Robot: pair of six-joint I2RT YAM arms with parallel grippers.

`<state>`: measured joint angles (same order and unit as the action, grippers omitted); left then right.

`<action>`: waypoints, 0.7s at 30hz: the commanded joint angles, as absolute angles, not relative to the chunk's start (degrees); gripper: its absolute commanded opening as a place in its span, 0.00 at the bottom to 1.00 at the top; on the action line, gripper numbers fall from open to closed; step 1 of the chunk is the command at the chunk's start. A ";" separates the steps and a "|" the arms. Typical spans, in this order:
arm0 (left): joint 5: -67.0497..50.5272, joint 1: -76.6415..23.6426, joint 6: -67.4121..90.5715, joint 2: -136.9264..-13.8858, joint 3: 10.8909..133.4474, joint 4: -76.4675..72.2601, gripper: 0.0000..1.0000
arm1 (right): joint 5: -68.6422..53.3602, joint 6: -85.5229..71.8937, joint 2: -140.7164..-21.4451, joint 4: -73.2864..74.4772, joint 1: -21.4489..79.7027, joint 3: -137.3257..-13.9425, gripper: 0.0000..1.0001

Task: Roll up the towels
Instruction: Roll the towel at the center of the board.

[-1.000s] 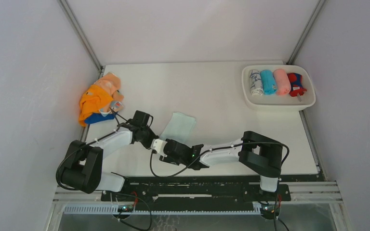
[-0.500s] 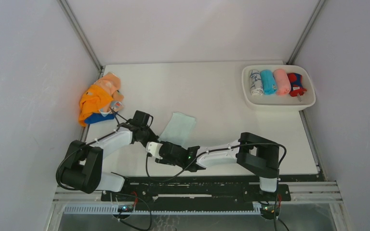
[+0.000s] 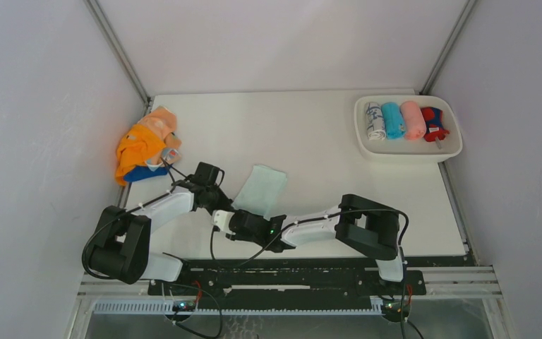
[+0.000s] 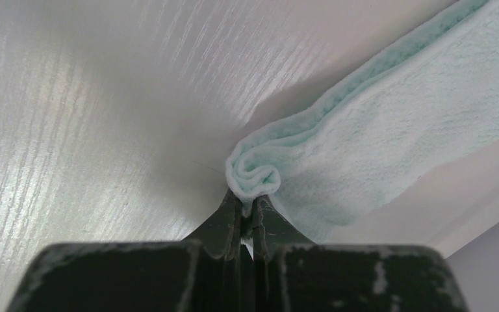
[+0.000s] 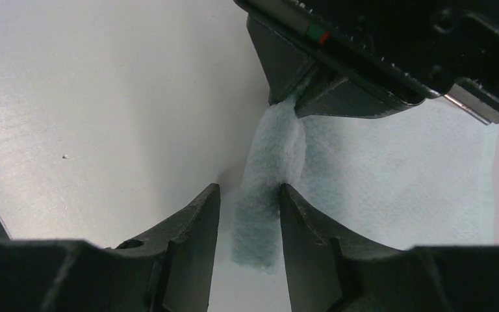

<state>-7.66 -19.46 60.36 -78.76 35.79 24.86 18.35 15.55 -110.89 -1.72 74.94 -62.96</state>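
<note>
A pale mint towel (image 3: 261, 188) lies flat near the table's front middle, its near edge folded into a narrow starting roll. My left gripper (image 4: 252, 203) is shut on one end of that rolled edge (image 4: 255, 179). My right gripper (image 5: 249, 193) is partly open and closing, its jaws straddling the bit of towel that sticks out beside my left gripper. In the top view the two grippers meet at the towel's near corner (image 3: 224, 209). A heap of orange, peach and dark blue towels (image 3: 145, 145) lies at the left.
A white oval tray (image 3: 408, 150) at the back right holds several rolled towels: white patterned, turquoise, pink, dark blue with red. Side walls close in the table left and right. Both arms cross the front of the table.
My right gripper has slid left along the towel's near edge toward the left gripper. The left gripper and the towel have hardly moved.
</note>
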 commanded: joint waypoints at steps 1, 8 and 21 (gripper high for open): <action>-5.64 -19.22 58.18 -79.36 37.06 28.93 0.03 | 16.97 13.33 -113.53 4.67 73.70 -63.37 0.38; -5.56 -18.83 57.92 -79.47 37.85 29.15 0.04 | 12.14 10.65 -113.64 7.15 71.59 -63.37 0.05; -2.17 -16.84 60.39 -63.98 35.86 28.93 0.58 | -32.52 -7.68 -109.13 -1.08 55.13 -62.05 0.00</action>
<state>-5.04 -17.61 59.94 -70.22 36.23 28.62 -13.50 1.98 -109.71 0.93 59.33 -64.05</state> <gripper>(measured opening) 0.520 0.020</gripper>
